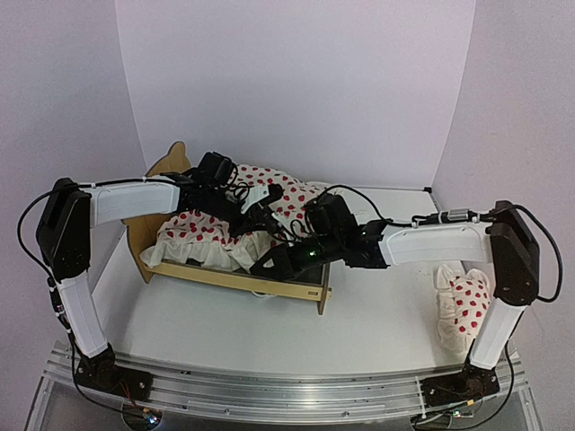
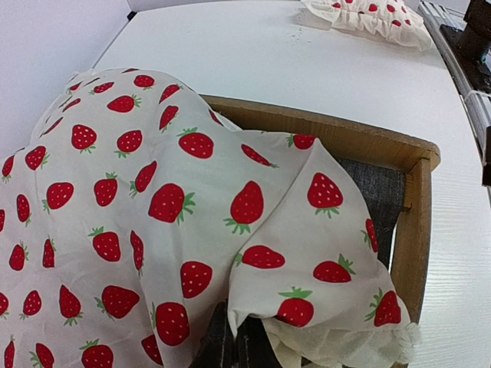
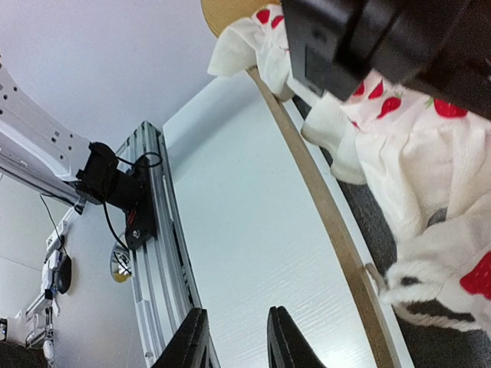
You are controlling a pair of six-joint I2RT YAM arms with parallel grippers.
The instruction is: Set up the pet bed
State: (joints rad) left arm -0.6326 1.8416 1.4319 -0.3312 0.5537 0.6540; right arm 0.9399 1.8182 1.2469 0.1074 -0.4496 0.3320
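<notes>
Bed sat mid-table, slightly left, duvet heaped on it. My left claw pressed together, pinching duvet. My right claw spread, empty, beside near rail. Bed likely light, stiff, slidey; best gripped on thin footboard.

Plywood bed upright, desk centre-left, headboard toward far-left corner; grey base mostly under duvet.
</notes>
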